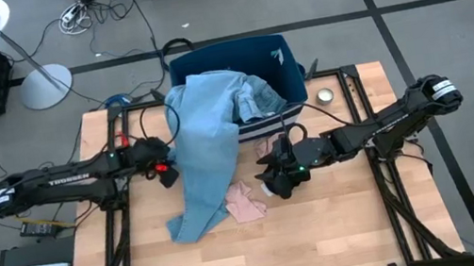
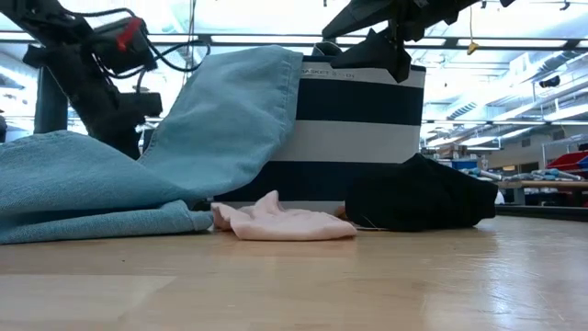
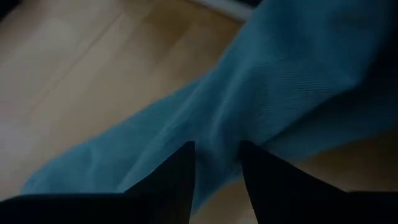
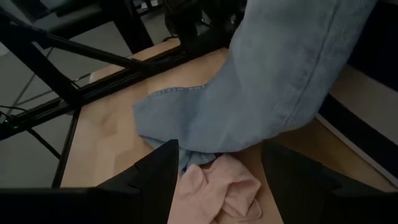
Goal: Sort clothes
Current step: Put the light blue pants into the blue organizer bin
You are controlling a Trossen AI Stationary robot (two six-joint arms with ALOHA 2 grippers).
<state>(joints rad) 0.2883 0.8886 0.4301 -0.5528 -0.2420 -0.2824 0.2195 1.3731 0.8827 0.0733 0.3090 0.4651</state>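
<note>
The left tool [image 1: 165, 161], fingers apart, hovers at the left edge of the light blue denim piece [image 1: 207, 152], whose upper end is lost inside the navy striped bin [image 1: 277, 55]. The denim runs lengthwise from bin toward the tabletop's [image 1: 329, 233] near edge. The right tool [image 1: 275, 179], fingers apart, hangs over a black garment [image 2: 418, 195], which it largely hides from above, beside a pink one [image 1: 246, 203].

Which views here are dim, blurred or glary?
Left wrist view: dim and soft, denim garment crossing it. Low view: bright ceiling glare behind the striped bin; black garment a dark blob. High view: evenly lit, sharp.
</note>
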